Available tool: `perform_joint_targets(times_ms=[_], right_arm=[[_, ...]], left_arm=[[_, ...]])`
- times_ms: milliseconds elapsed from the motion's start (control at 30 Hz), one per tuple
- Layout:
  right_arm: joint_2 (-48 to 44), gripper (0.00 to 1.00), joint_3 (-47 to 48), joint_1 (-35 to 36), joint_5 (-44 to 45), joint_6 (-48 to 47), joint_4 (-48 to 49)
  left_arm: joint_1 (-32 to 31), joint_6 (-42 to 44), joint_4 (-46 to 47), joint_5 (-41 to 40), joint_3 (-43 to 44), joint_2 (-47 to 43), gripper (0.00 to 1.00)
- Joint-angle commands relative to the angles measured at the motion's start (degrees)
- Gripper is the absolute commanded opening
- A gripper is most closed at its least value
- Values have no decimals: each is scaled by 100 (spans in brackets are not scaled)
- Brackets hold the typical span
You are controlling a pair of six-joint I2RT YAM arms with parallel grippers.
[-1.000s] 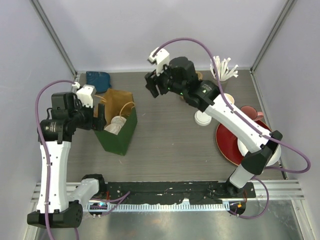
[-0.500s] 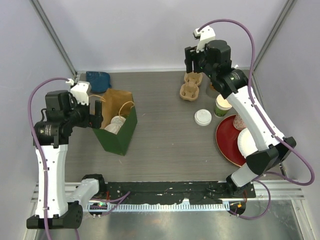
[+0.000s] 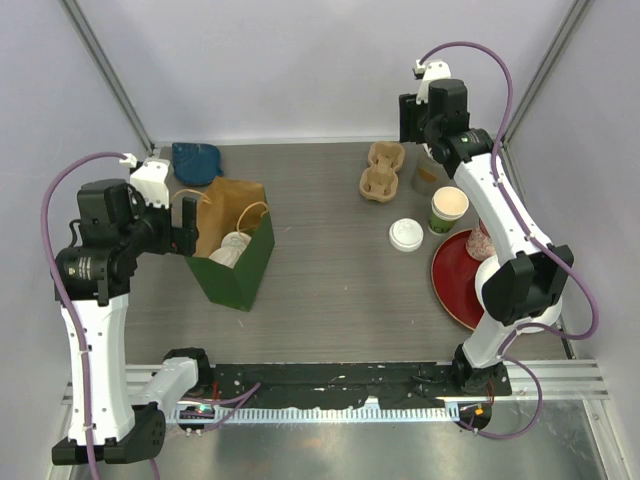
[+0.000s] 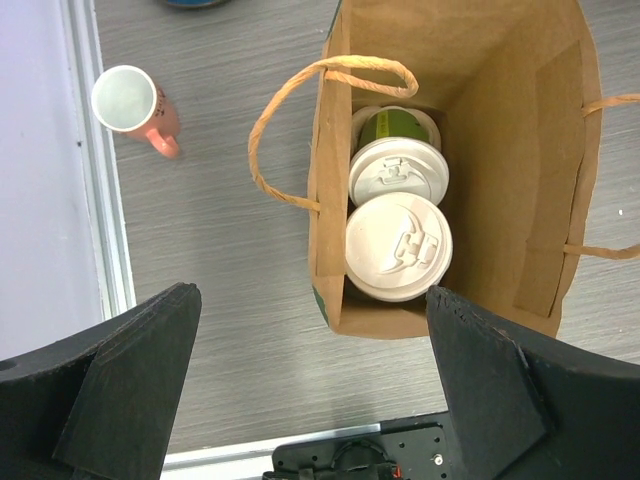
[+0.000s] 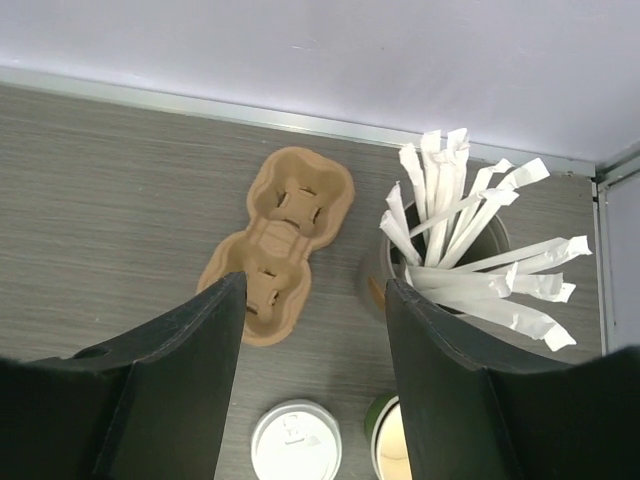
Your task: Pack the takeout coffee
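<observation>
Two takeout coffee cups with white lids [image 4: 398,247] [image 4: 398,172] stand side by side inside the brown paper bag [image 4: 500,150], green on the outside [image 3: 245,275]. In the top view the lids [image 3: 233,248] show in the bag's mouth. My left gripper [image 4: 312,295] [image 3: 190,228] hovers open above the bag's left edge, holding nothing. My right gripper [image 5: 315,282] [image 3: 413,125] is raised high at the back right, open and empty, over the cardboard cup carrier [image 5: 280,240] [image 3: 380,172].
A holder of wrapped straws [image 5: 450,230] stands by the carrier. A loose white lid [image 3: 405,234] and a lidless green cup [image 3: 448,210] sit near a red plate [image 3: 450,285]. A pink mug [image 4: 128,100] stands left of the bag, a blue object [image 3: 195,160] behind it.
My right arm swung from near the bag to the back right corner. My left gripper opened wider and drew back a little to the left of the bag.
</observation>
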Motion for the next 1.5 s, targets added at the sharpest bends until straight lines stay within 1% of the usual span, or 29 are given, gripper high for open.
perform_joint_targets(times_ms=[0,167,233,267,367,433,500,600,700,733,900,1000,1033,1067,1167,1200,1467], right_arm=[[144,62,110,-284,92,4,533],[558,52,207,-408,-5,-260,648],[707,49,251,-417,144,-277,648],[855,48,304,-434,380,-251,613],[1084,47,392,-548,618,-41,403],[1138,54,331,-566,926,-22,367],[1138,59,155,-566,1006,-14,393],[1199,60,-3,-566,1024,-14,490],[1357,57,58,-619,1103,-49,490],[1401,53,84,-628,1146,-49,490],[1533,44,155,-663,1112,-58,393],[1551,34,137,-663,1103,-58,358],[1543,30,146,-663,1103,-58,341],[1534,20,155,-680,1129,-75,323],[1420,3,207,-672,1164,-119,253],[1358,1,207,-672,1182,-128,235],[585,1,637,-646,1208,-233,-309]], left_arm=[[-22,88,-114,-122,328,8,100],[-22,71,-132,-114,442,105,100],[-14,53,-123,-114,451,140,100],[-22,44,-105,-105,451,149,100],[-14,9,-105,-96,443,149,100],[-22,18,-123,-96,434,149,100],[-22,26,-123,-105,407,149,100],[-22,35,-114,-96,407,166,100],[-22,35,-114,-87,416,158,100],[-14,53,-131,-79,416,175,100],[-22,53,-149,-52,390,166,100],[-22,62,-140,-35,399,158,100],[-22,70,-140,-35,416,158,100],[-22,70,-149,-17,416,158,100],[-22,79,-158,-17,434,158,100],[-14,88,-158,-8,425,132,100],[-22,114,-97,62,258,79,100]])
